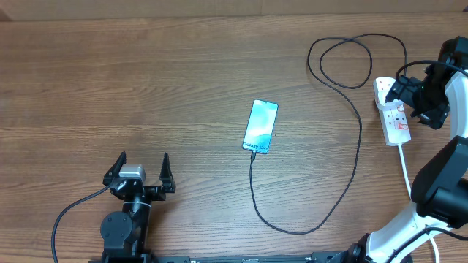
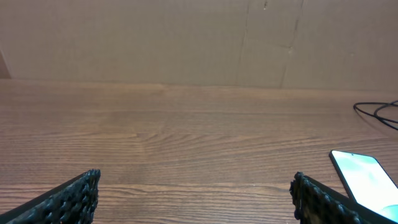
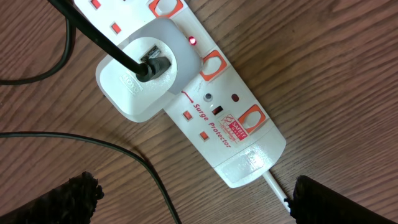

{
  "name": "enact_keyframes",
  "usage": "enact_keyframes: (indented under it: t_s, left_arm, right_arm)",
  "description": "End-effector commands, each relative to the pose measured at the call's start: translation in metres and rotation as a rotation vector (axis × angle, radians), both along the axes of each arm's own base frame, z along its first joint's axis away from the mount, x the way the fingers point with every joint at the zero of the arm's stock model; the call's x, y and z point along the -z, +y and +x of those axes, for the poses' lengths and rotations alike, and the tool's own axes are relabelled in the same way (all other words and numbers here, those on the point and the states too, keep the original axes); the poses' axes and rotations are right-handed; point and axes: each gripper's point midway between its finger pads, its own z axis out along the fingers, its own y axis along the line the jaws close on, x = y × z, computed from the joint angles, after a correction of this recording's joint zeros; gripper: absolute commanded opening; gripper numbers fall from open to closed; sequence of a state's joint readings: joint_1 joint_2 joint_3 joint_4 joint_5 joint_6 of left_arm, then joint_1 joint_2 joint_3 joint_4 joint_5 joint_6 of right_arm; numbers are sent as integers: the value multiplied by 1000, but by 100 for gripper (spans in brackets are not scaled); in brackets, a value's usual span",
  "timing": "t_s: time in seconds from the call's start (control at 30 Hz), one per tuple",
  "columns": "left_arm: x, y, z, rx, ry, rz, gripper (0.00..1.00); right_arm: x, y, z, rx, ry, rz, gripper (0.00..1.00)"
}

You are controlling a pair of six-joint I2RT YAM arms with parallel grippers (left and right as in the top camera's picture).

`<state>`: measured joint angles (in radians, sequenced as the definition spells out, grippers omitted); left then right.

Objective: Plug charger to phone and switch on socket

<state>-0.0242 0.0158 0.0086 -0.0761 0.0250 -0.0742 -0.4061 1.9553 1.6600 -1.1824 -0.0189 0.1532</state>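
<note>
The phone [image 1: 260, 126] lies lit, light-blue, mid-table; its corner shows in the left wrist view [image 2: 364, 183]. The thin black charger cable [image 1: 351, 175] runs from the phone's near end in a loop to a white adapter in the white socket strip [image 1: 395, 117] at the right edge. In the right wrist view the strip [image 3: 230, 124] has red switches and a small red light lit; the black cable [image 3: 124, 155] enters the adapter [image 3: 146, 68]. My right gripper [image 3: 193, 199] is open just above the strip. My left gripper [image 1: 139, 172] [image 2: 196, 196] is open and empty at the near left.
The strip's thick white cord [image 1: 404, 168] runs toward the near edge beside the right arm's base. A brown board wall [image 2: 199, 37] stands at the far edge of the wooden table [image 1: 146, 88].
</note>
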Motion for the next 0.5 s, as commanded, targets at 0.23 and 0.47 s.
enact_keyframes:
  t_s: [0.23,0.47]
  left_arm:
    - [0,3,0,-12,-6,16,100]
    - [0,3,0,-12,-6,16,100]
  right_arm:
    - [-7,-4,-1,4,-18,-11,100]
    - [-46,-7,-4,15,-109,-51,100]
